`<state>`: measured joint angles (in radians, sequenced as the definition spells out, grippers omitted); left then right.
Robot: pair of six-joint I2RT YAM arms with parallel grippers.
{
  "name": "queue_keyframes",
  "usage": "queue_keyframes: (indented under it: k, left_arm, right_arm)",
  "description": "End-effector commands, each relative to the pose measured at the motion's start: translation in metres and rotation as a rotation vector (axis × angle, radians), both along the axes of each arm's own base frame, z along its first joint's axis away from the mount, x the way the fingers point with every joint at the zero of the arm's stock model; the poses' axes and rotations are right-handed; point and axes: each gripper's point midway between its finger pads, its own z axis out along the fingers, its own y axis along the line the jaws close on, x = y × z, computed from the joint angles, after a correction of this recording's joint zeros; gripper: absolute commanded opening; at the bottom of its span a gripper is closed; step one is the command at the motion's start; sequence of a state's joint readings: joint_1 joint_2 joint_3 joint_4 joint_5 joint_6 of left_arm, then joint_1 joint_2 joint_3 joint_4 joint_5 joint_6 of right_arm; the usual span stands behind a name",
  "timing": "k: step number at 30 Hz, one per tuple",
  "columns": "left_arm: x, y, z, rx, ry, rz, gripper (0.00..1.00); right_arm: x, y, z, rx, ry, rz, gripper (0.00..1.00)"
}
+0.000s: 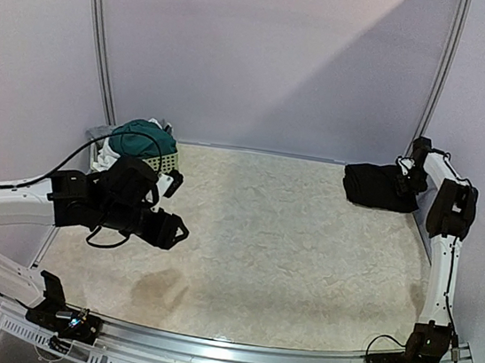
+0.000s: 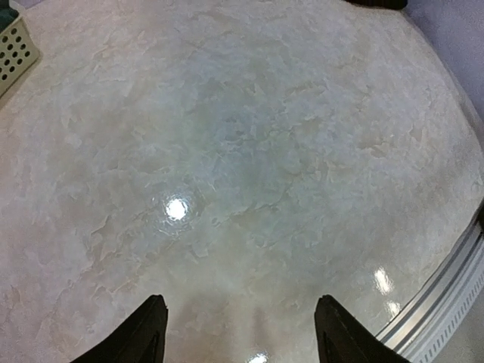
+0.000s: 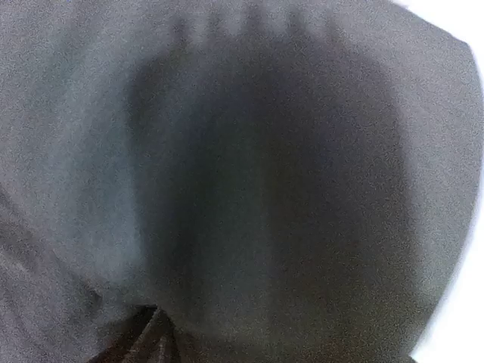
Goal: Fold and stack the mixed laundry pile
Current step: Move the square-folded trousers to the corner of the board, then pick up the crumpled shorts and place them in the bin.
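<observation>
The black trousers (image 1: 374, 185) lie as a folded bundle at the back right of the table. My right gripper (image 1: 406, 178) sits at their right end. In the right wrist view black fabric (image 3: 249, 174) fills the frame and only one finger (image 3: 147, 340) shows at the bottom left, so I cannot tell how the jaws stand. The teal-green shorts (image 1: 143, 140) and a white cloth (image 1: 103, 156) sit heaped in the pale basket (image 1: 165, 163) at the back left. My left gripper (image 1: 177, 231) (image 2: 242, 302) is open and empty above bare table, in front of the basket.
The basket's perforated wall shows in the left wrist view (image 2: 15, 54) at the top left. The metal rail (image 1: 229, 352) runs along the table's near edge. Grey walls close the back and both sides.
</observation>
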<state>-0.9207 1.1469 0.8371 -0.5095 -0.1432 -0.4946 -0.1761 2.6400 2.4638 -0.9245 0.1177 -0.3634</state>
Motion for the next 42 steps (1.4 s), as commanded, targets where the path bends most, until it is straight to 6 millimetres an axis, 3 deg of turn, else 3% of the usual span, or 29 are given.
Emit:
queue_keyframes:
  k: [1,4,6,8,13,15,16,18,21,23,25,32,35,42]
  left_arm:
    - [0.003,0.018,0.018,0.051,-0.081,0.036,0.7]
    - [0.011,0.039,0.035,0.13,-0.163,0.082,0.74]
    - [0.019,0.058,0.048,0.203,-0.224,0.151,0.79]
    - [0.024,0.074,0.06,0.261,-0.268,0.208,0.85]
    - [0.044,0.116,0.1,0.372,-0.458,0.434,0.99]
    - [0.049,0.14,0.114,0.423,-0.538,0.585,1.0]
    - [0.052,0.146,0.118,0.476,-0.567,0.605,0.99]
    - [0.062,0.136,0.125,0.539,-0.596,0.528,0.99]
    - [0.072,0.116,0.125,0.56,-0.549,0.394,0.94]
    - [0.08,0.1,0.109,0.511,-0.419,0.28,0.87]
    - [0.092,0.105,0.1,0.493,-0.301,0.31,0.86]
    - [0.147,0.119,0.099,0.541,-0.261,0.371,0.82]
    - [0.176,0.129,0.096,0.562,-0.255,0.404,0.77]
    - [0.233,0.139,0.067,0.551,-0.199,0.404,0.68]
  right_arm:
    - [0.0,0.016,0.055,0.101,-0.087,-0.003,0.75]
    - [-0.003,0.041,0.11,0.226,-0.199,0.04,0.96]
    - [-0.015,0.056,0.171,0.282,-0.3,0.06,0.99]
    - [-0.034,0.071,0.21,0.344,-0.342,0.081,0.99]
    - [-0.09,0.109,0.244,0.48,-0.355,0.143,0.99]
    - [-0.117,0.123,0.247,0.491,-0.357,0.178,0.99]
    - [-0.13,0.129,0.232,0.492,-0.326,0.187,0.99]
    - [-0.161,0.138,0.225,0.494,-0.329,0.225,0.99]
    - [-0.2,0.153,0.194,0.54,-0.282,0.268,0.99]
    - [-0.227,0.169,0.186,0.595,-0.267,0.338,0.99]
    - [-0.242,0.177,0.182,0.594,-0.289,0.384,0.99]
    - [-0.271,0.195,0.184,0.665,-0.425,0.439,0.99]
    - [-0.274,0.194,0.185,0.673,-0.369,0.417,0.99]
    - [-0.28,0.205,0.148,0.755,-0.159,0.465,0.99]
